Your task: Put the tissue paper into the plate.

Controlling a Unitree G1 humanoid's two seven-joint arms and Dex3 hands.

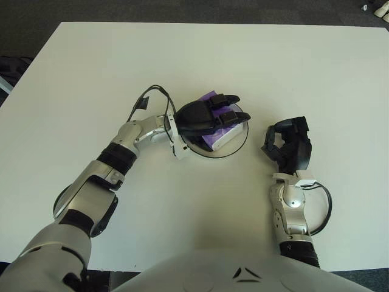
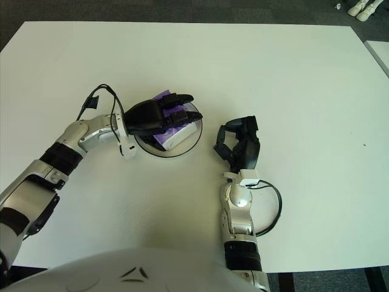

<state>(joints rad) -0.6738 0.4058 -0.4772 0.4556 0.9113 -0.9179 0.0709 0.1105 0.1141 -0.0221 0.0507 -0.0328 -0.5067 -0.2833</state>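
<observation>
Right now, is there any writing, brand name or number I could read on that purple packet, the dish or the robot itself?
None can be read.
Tissue pack: purple and white print, no legible words; the left hand covers most of it.
Plate: no markings visible.
Right hand, beside the plate: no label visible.
Table: plain.
</observation>
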